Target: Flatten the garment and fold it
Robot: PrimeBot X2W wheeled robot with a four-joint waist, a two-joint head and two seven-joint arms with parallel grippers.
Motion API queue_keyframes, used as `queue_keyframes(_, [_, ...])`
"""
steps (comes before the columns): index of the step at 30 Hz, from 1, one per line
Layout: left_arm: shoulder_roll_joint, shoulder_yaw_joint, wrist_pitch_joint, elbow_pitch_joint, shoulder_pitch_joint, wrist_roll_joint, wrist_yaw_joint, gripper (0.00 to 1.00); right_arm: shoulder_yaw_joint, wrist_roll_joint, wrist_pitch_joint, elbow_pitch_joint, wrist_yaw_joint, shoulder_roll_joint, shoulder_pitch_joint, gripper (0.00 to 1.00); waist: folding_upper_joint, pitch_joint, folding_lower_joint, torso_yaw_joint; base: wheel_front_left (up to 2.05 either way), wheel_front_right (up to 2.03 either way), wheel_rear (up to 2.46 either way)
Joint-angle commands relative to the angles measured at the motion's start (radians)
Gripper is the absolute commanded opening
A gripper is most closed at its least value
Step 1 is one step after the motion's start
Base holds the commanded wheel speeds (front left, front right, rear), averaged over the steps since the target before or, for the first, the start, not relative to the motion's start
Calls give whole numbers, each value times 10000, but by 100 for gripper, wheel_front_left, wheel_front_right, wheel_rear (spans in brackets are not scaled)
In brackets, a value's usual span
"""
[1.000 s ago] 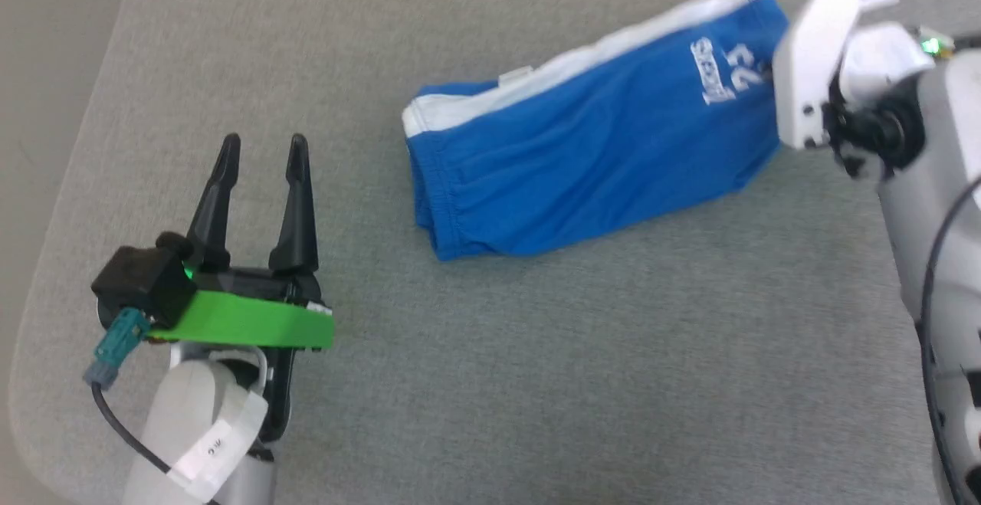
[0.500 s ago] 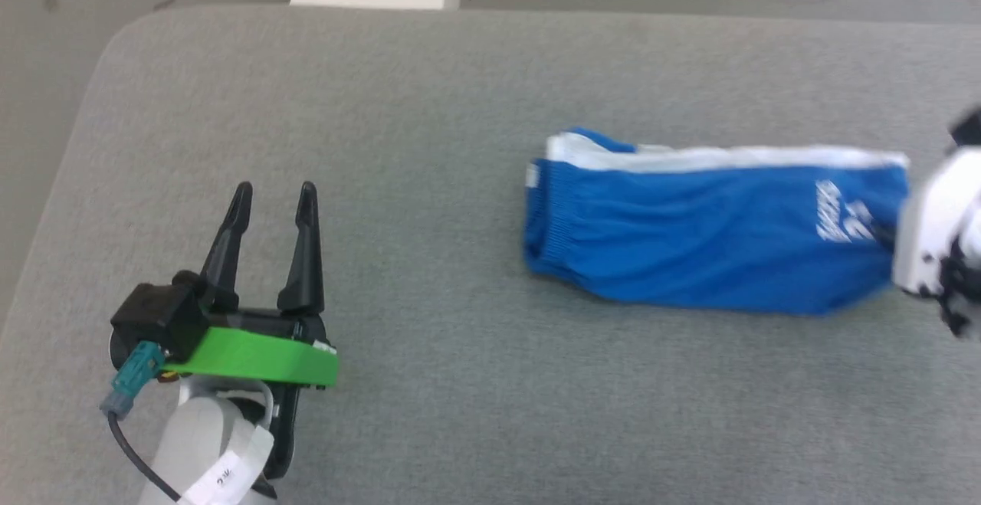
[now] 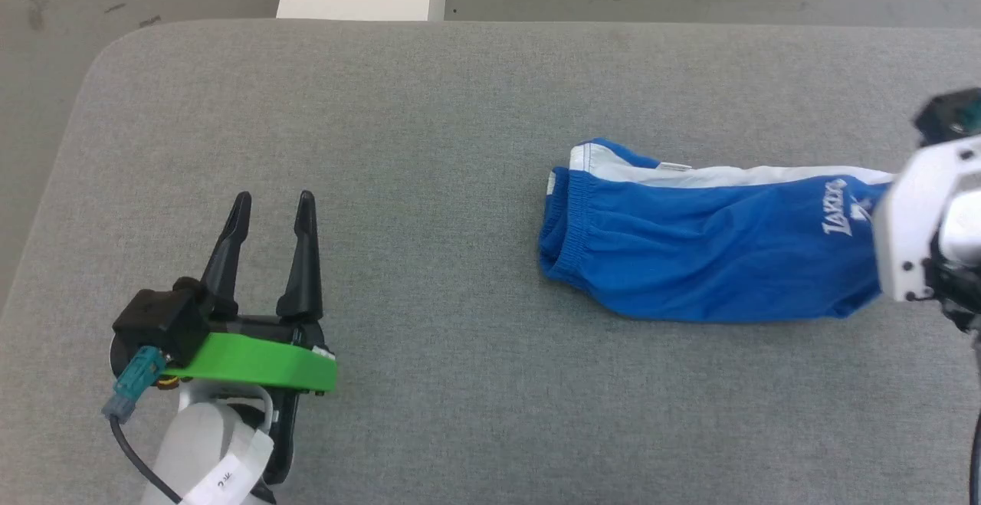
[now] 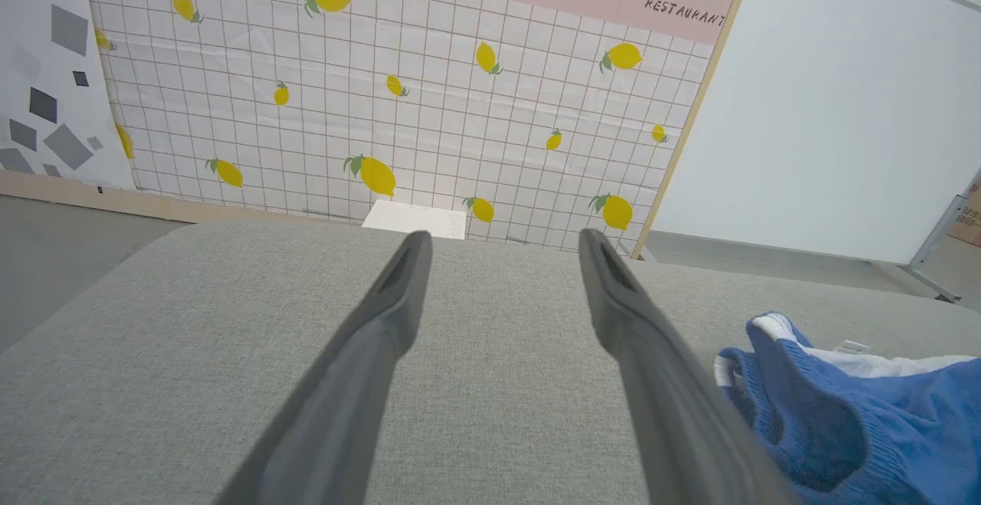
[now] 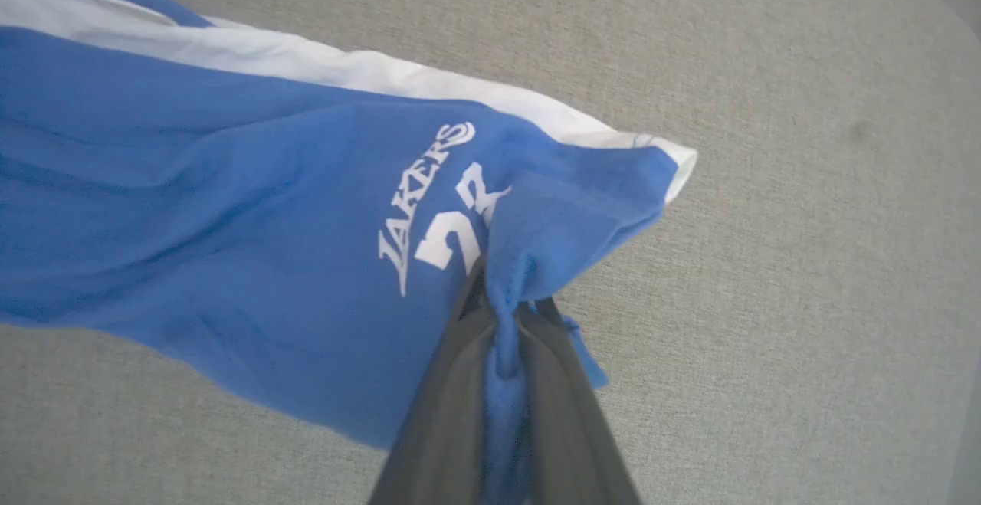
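Currently your right gripper [image 5: 502, 317] has its jaws pinched together on a bunched hem corner of the garment [image 3: 705, 260], just beside the white print [image 5: 429, 214]. Your left gripper [image 3: 273, 200] hovers with jaws spread, well apart from the shorts lying on the grey surface [image 3: 460, 145].

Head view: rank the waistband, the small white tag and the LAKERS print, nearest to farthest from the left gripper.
1. Waistband: the end facing the left gripper.
2. White tag: farther right, on the far edge.
3. LAKERS print: far right end of the shorts.
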Motion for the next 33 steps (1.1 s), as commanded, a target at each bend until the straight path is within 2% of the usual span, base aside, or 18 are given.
queue_keyframes(1, [39, -6, -23, 21, 88, -23, 41, 100, 369, 141, 118, -250, -15, -34, -270, 0, -1, 15, 0, 14, 0, 0, 0])
queue_keyframes(8, [5, -85, -28, 103, -27, -100, 28, 100, 2299, 715, 304, -766, -15, 5, -866, 0, -1, 55, 0, 148, 0, 0, 0])
queue_keyframes(9, [5, -90, -32, 133, -59, -127, 24, 100, 3405, 1092, 277, -584, -15, 170, -1182, 0, -1, 34, 0, 223, 0, 0, 0])
queue_keyframes(14, [10, -88, -36, 168, -41, -152, 22, 100, 4670, 1520, -80, 3, -15, 573, -1666, 0, -1, -2, 0, 297, 0, 0, 0])
queue_keyframes(22, [-2, -190, -40, 187, -84, -219, 1, 100, 5851, 1694, -861, 1847, -15, 1416, -2455, 0, -1, 120, 0, 516, 0, 0, 0])
queue_keyframes(29, [4, -187, -43, 213, -59, -246, 3, 100, 6238, 1861, -1556, 3109, -15, 1864, -2649, 0, -1, 131, 0, 600, 0, 0, 0])
queue_keyframes(30, [8, -184, -43, 218, -52, -244, 5, 100, 6220, 1932, -1728, 3205, -15, 1928, -2674, 58, -1, 119, 0, 592, 0, 0, 0])
queue_keyframes(31, [14, -176, -43, 225, -39, -244, 9, 100, 6227, 1971, -1850, 3262, -15, 1963, -2707, 100, -1, 94, 0, 575, 0, 0, 0])
queue_keyframes(33, [32, -161, -44, 247, -16, -244, 18, 100, 6191, 2114, -2103, 3325, -15, 2036, -2789, 100, -1, 21, 0, 519, 0, 0, 0])
